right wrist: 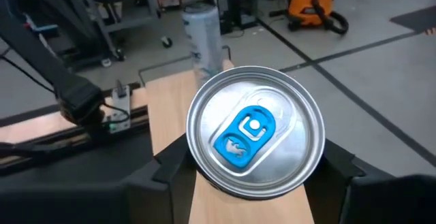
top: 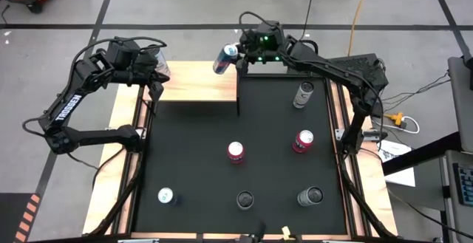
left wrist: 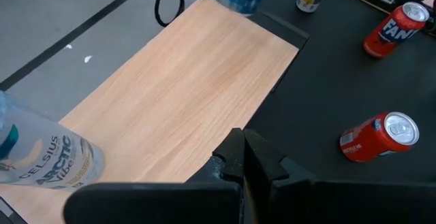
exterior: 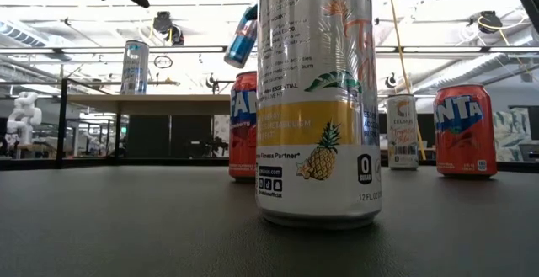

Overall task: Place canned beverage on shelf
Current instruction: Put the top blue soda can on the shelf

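The shelf [top: 196, 82] is a pale wood board at the far left of the black mat [top: 192, 162]. A silver Celsius can [top: 160, 67] [left wrist: 41, 159] stands upright on its left end. My right gripper [top: 238, 54] is shut on a blue can [top: 225, 59] [exterior: 241, 38], held in the air over the shelf's far right corner. The can's silver top with a blue tab [right wrist: 255, 132] faces the right wrist camera. My left gripper [left wrist: 245, 161] [top: 154, 88] is shut and empty, above the shelf's near edge beside the Celsius can. My right gripper pinches the blue can's side wall just below its top rim [right wrist: 197, 173], one finger [right wrist: 167, 180] on each side. The fingers come nearly level from the table's right side. The can is lifted clear of the shelf and tilted, its top toward the gripper and its bottom lower.
Several cans stand on the mat: two red ones [top: 236, 151] [top: 303, 141], a white one [top: 304, 94], and three near the front edge [top: 165, 196] [top: 244, 199] [top: 311, 196]. The shelf's middle [left wrist: 191, 74] is bare wood. In the low view a tall pineapple can [exterior: 318, 100] fills the foreground.
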Controlling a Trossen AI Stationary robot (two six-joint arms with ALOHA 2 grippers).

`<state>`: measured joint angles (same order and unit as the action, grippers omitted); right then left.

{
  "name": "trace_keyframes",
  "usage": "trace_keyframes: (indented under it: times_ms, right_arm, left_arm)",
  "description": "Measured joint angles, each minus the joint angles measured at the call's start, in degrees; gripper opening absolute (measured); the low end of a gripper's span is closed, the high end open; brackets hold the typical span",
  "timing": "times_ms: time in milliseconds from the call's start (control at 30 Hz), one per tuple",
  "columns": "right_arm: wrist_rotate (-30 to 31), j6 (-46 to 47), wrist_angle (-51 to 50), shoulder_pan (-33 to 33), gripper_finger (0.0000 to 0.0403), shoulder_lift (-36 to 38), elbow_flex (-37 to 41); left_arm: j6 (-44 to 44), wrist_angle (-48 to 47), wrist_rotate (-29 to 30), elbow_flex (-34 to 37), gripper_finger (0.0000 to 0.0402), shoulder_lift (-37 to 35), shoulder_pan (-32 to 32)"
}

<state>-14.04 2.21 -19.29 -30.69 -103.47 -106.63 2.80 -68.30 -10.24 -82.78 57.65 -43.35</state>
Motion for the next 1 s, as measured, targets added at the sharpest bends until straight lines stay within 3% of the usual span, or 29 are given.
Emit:
trace_keyframes:
  times_ms: [333,600,800,1000]
  right_arm:
    - [-4.47,-3.71,-8.28,-0.68,0.0179,-0.51,0.02]
    - [-4.17,-8.6,-8.21,0.5,0.0179,-1.21,0.02]
    - [-4.0,-7.64,-4.11,-0.09,0.0179,-3.14,0.09]
    - [-4.06,-7.5,-6.11,-0.84,0.0179,-3.95,0.07]
  left_arm:
    - [1.17,-0.21,0.02,0.0,0.0001,0.0,0.0]
    - [0.97,-0.19,0.02,0.0,0.0001,0.0,0.0]
    - [0.93,-0.17,0.02,0.0,0.0001,0.0,0.03]
    - [0.98,-0.17,0.02,0.0,0.0001,0.0,0.0]
